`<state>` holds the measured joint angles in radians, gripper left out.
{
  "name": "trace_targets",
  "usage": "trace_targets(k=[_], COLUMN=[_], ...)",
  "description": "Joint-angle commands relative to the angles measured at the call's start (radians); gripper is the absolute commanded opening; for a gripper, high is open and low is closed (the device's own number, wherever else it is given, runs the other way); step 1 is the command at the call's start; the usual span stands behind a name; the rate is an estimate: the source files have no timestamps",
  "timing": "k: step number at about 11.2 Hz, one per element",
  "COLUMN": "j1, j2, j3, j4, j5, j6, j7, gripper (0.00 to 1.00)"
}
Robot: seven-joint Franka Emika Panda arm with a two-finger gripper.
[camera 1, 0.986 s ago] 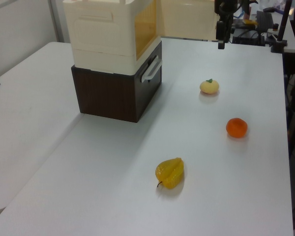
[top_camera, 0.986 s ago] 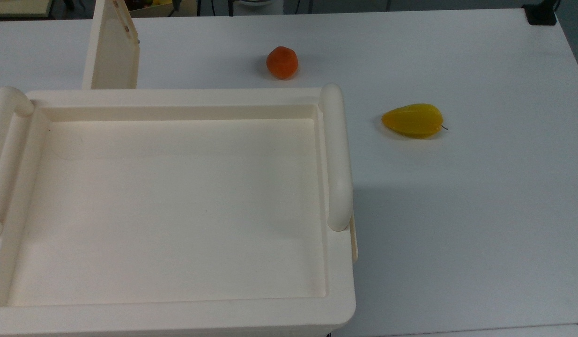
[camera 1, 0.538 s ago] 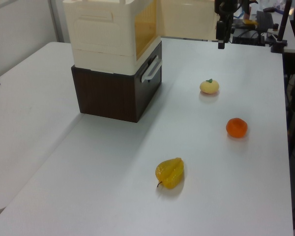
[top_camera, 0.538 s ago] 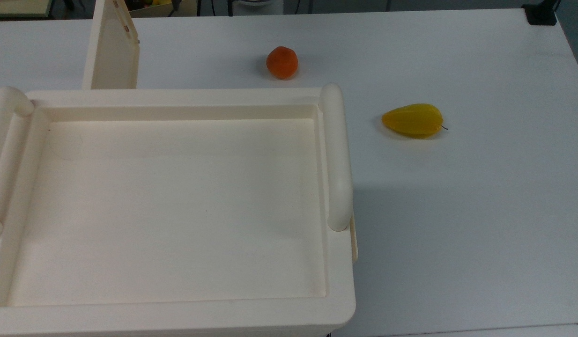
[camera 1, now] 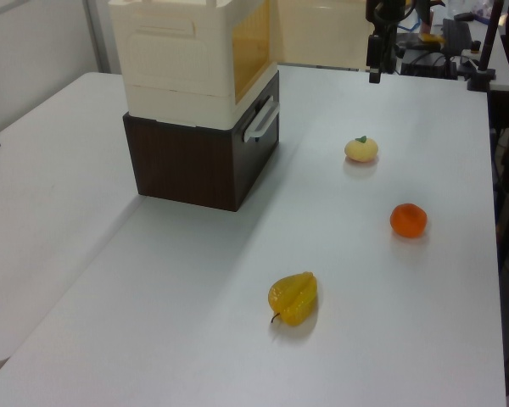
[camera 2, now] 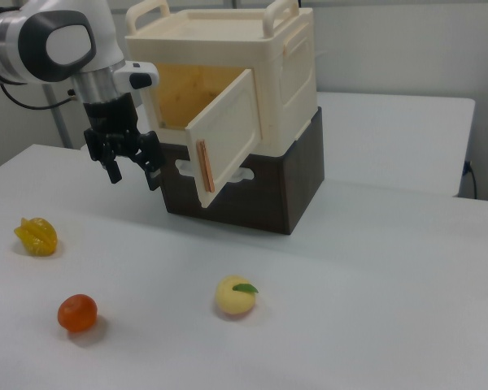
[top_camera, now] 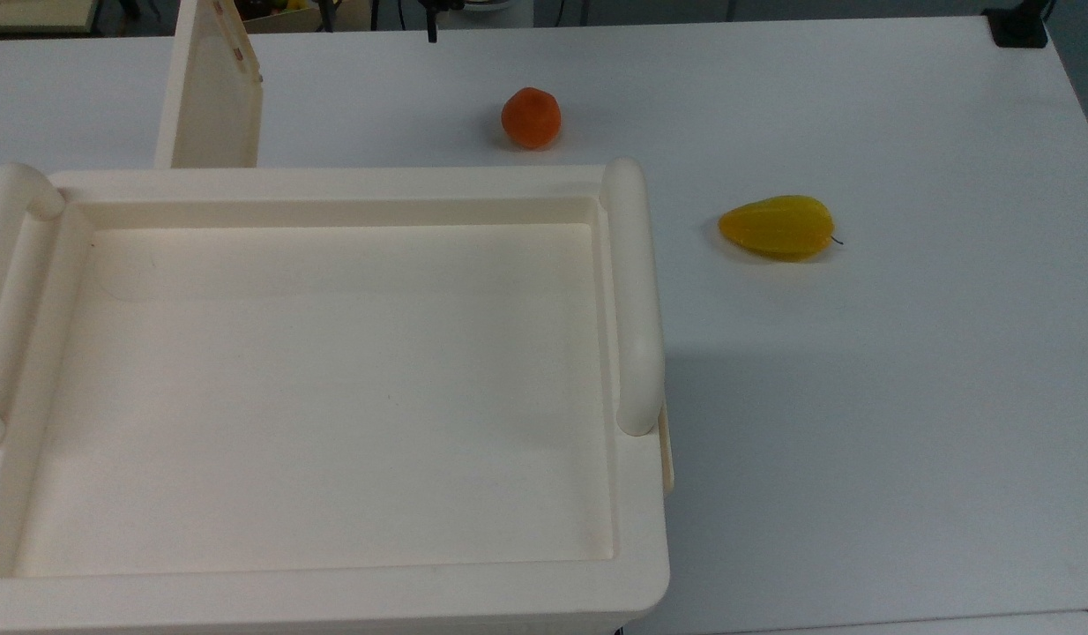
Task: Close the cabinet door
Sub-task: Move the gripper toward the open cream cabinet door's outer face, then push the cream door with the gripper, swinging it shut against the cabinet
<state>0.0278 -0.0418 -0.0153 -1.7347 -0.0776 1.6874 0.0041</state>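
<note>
Beside the large cream plastic box-like cabinet [camera 2: 260, 81], whose flat cream plastic door [camera 2: 226, 140] stands swung open, the arm's black two-finger gripper [camera 2: 132, 172] hangs empty, fingers parted, above the white table [camera 2: 374, 284].

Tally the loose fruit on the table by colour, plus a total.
Yellow: 1, the ridged fruit
Orange: 1, the round fruit
Pale cream-yellow: 1, the peach-like fruit with a green leaf
Total: 3, all apart from each other on the table.

End effector [camera 2: 132, 173] downward, fingers apart, empty.
</note>
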Motion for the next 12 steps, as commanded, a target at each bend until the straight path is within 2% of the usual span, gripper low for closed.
trace_targets(k=[1,2,3,8,10,12], j1=[-0.012,-0.014,-0.014,-0.017,-0.015,-0.015], j2=[0.002,0.002,0.0,0.002,0.002,0.0], j3=[0.008,0.008,0.006,0.0,-0.025,-0.025], j4=[0.003,0.003,0.003,0.033,0.082,0.157], j5=[0.007,0.01,0.01,0.012,0.016,0.018], j6=[0.025,0.025,0.025,0.018,0.014,0.014], j7=[-0.019,-0.019,-0.019,-0.012,-0.015,-0.013], gripper=[0.36,0.15,0.0,0.0,0.0,0.0])
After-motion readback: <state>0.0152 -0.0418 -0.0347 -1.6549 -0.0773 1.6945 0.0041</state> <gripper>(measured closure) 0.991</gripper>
